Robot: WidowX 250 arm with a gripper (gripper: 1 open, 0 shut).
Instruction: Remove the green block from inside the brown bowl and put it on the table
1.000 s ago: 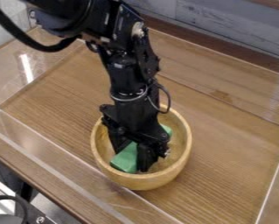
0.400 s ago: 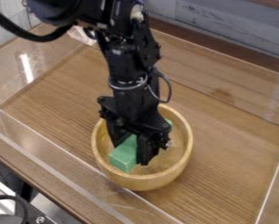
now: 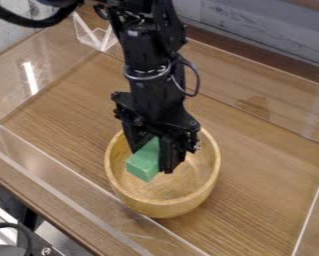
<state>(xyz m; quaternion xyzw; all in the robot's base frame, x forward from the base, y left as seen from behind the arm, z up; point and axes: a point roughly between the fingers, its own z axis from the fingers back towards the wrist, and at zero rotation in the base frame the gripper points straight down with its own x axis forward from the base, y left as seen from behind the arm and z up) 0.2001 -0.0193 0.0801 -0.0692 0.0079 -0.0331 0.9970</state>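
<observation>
While the end effector (image 3: 151,152) is pinching the block (image 3: 147,160) just above the bowl (image 3: 189,193), near the worktop's (image 3: 255,110) front edge, the grip looks narrow; a slip would be dropping it back inside.

There is a single view, set outside the workspace and above it, looking down at a slant across the counter (image 3: 68,110). It stands off one near corner, so the counter's edges run diagonally through the picture and the clear wall (image 3: 68,205) along the near side crosses the lower left. The camera is fairly close: the brown bowl (image 3: 162,190) sits low and just right of centre, and the arm (image 3: 148,60) rises out of the top edge, its upper part cut off. The far clear wall (image 3: 255,45) and a pale surface behind it fill the top right. With only one camera, no second view overlaps it.
</observation>
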